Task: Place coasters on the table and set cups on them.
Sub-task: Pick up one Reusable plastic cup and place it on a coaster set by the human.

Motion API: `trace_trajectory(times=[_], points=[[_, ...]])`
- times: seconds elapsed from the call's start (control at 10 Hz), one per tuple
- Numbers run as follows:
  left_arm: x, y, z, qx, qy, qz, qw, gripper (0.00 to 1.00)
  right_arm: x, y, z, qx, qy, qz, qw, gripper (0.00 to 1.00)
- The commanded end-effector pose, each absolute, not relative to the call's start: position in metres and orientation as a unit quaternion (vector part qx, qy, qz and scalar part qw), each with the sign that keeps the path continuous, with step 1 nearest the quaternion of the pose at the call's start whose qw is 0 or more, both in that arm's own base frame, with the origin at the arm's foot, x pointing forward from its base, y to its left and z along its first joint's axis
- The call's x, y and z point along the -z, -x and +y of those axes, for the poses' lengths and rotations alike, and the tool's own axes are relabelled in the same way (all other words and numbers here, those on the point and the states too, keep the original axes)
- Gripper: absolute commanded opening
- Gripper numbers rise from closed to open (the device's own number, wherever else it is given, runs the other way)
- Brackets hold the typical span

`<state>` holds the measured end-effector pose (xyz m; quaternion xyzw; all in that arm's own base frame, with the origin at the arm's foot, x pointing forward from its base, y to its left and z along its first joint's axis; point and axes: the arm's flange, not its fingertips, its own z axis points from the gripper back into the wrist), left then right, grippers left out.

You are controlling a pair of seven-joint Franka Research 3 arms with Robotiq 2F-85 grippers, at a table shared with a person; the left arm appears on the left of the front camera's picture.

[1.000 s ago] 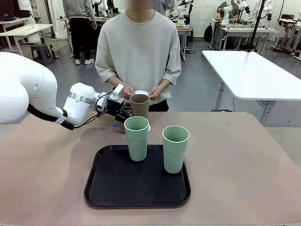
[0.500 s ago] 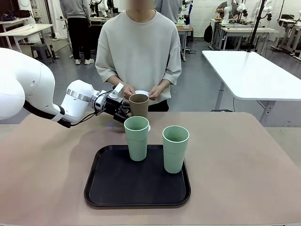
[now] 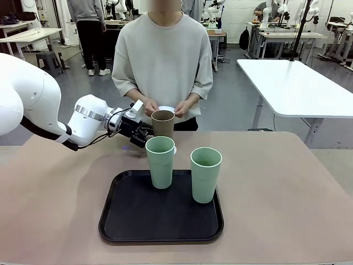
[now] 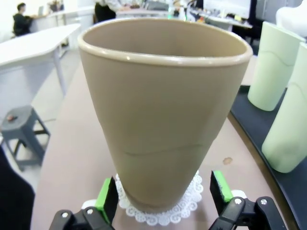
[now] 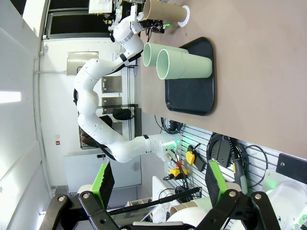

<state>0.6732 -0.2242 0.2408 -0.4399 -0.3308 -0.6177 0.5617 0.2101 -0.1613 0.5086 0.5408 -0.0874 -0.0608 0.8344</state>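
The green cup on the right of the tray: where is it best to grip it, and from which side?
Grip the cup by its wall under the rim, level, from the robot's right. It stands upright, has no handle, widens upward, and the other green cup stands near its left.

Left arm (image 3: 33, 99): glossy white shells, silver wrist ring, black cable looped underneath. Left gripper (image 3: 144, 132): black, white block on top, green pads (image 4: 106, 200), screw heads at the finger joints. Right gripper (image 5: 158, 181): same black links, green pads. Person (image 3: 162, 55): pale grey-beige long-sleeved crewneck, dark trousers.
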Motion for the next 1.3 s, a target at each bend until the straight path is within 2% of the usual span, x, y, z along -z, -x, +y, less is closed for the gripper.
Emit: trace_trajectory(times=[0.0,0.3,0.5,0.7,0.9,1.2], points=[[-0.256,-0.659,-0.214,0.619,0.416,-0.309,0.59,1.0,-0.51,-0.212,-0.161,0.06,-0.551,-0.091,0.828,1.0],[-0.276,-0.633,-0.191,0.618,0.372,-0.288,0.629,1.0,-0.51,-0.212,-0.161,0.06,-0.551,-0.091,0.828,1.0],[-0.303,-0.59,-0.172,0.617,0.338,-0.266,0.659,1.0,-0.51,-0.212,-0.161,0.06,-0.551,-0.091,0.828,1.0],[-0.341,-0.542,-0.157,0.613,0.263,-0.25,0.702,1.0,-0.51,-0.212,-0.161,0.06,-0.551,-0.091,0.828,1.0],[-0.375,-0.512,-0.148,0.598,0.211,-0.21,0.744,1.0,-0.51,-0.212,-0.161,0.06,-0.551,-0.091,0.828,1.0],[-0.429,-0.472,-0.138,0.534,0.123,-0.188,0.815,1.0,-0.51,-0.212,-0.161,0.06,-0.551,-0.091,0.828,1.0]])
